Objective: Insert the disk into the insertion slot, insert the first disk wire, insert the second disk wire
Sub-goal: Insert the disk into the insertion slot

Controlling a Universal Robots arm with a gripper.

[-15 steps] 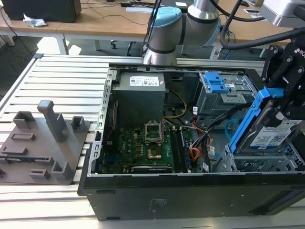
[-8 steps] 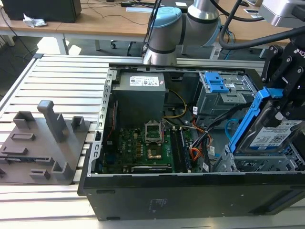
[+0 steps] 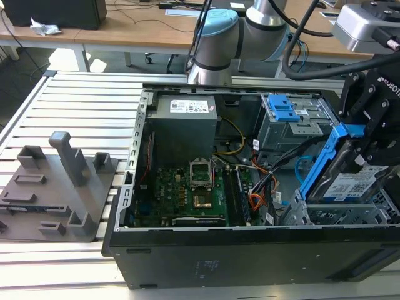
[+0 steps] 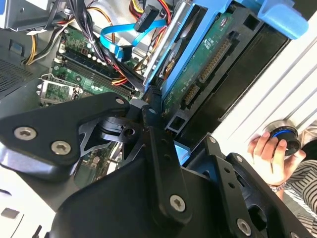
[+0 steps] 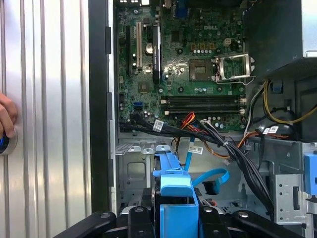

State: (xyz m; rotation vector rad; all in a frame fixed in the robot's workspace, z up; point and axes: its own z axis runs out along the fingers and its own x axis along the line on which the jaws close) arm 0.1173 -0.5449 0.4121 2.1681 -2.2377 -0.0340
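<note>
**Item 1: disk (image 3: 357, 182).** Held in the air inside the case (image 3: 250, 262), at the near corner on the exterior view's right and directly over the slot (image 3: 331, 217). It has not been seated. Its blue carrier (image 3: 322, 159) frames it on the long sides.
- Orientation: the long axis is steeply tilted. The low end dips toward the slot's opening and the high end, with the carrier's tab, points up. The labelled face looks out of the case toward the exterior camera. The circuit-board face (image 4: 208, 54) looks back toward the wrist.
- Reason, as judged: the tilt lets the low end enter the bay first, so the carrier rails can meet the slot walls.

**Item 2: gripper (image 5: 174, 218).** Closed on the disk. In the first wrist view its black fingers (image 5: 141, 214) press the carrier from both sides. Gripping across the width leaves the low end free.

**Item 3: slot.** Grey perforated cage at that same case corner, with its bay open to the disk above.

**Item 4: latch cage (image 3: 287, 112).** Sits toward the case's far edge, apart from the slot and not involved.

**Item 5: blue cable (image 5: 210, 176).** Lies loose on the case floor just beside the slot. By the look of it, it is not plugged into the disk.

**Item 6: hand (image 4: 270, 146).** A person's hand, resting on a round knob on the table (image 3: 75, 106) outside the case.
</note>
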